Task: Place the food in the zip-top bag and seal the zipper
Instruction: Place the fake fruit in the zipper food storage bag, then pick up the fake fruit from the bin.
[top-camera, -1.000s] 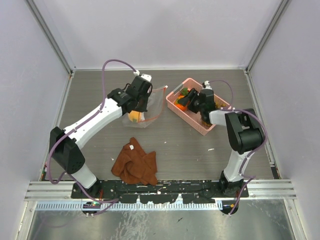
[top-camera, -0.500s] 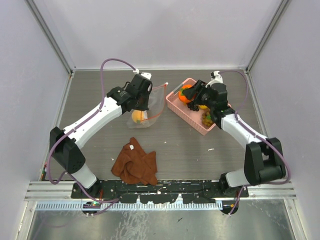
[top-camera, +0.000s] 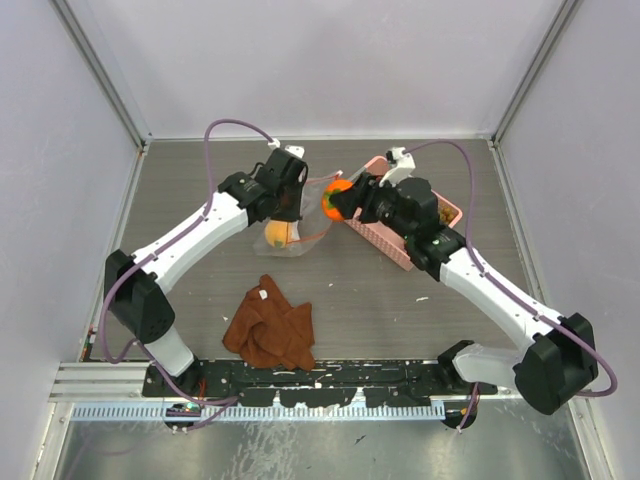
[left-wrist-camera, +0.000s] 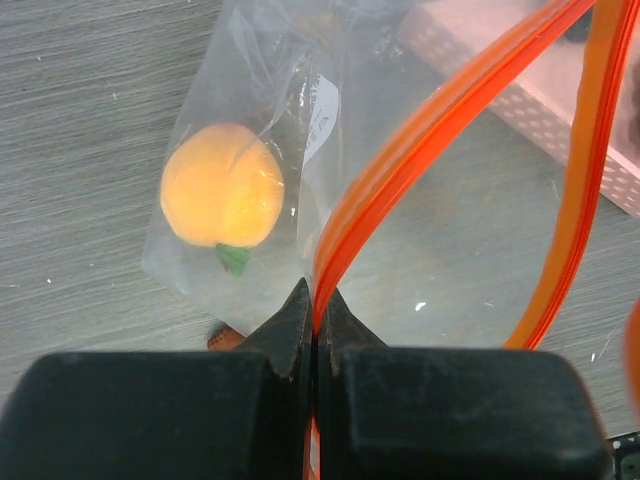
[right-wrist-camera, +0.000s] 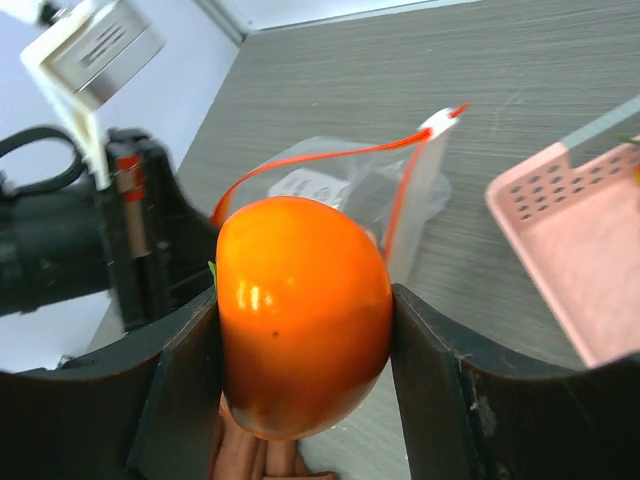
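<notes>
Jaws of the right gripper (right-wrist-camera: 305, 345) hug the orange toy fruit (right-wrist-camera: 300, 280) just before the clear zip-top bag (right-wrist-camera: 335, 185), whose zipper (left-wrist-camera: 420, 150) the left gripper (left-wrist-camera: 318, 310) pinches tight to hold its mouth open, one yellow-orange fruit (left-wrist-camera: 220, 185) already inside.

Clear thin plastic zip-top bag (top-camera: 296, 222) slumped on the desk (top-camera: 380, 300), mouth open, one lip of its narrow orange-red zipper strip (left-wrist-camera: 440, 130) pinched in the closed left end effector (left-wrist-camera: 318, 320). Inside, near the bottom, a yellow-orange round toy fruit (left-wrist-camera: 222, 185) with a small green leaf. Glossy orange toy fruit (right-wrist-camera: 303, 310) clamped in the right end effector (top-camera: 343, 200), aloft just beside the bag's mouth.
</notes>
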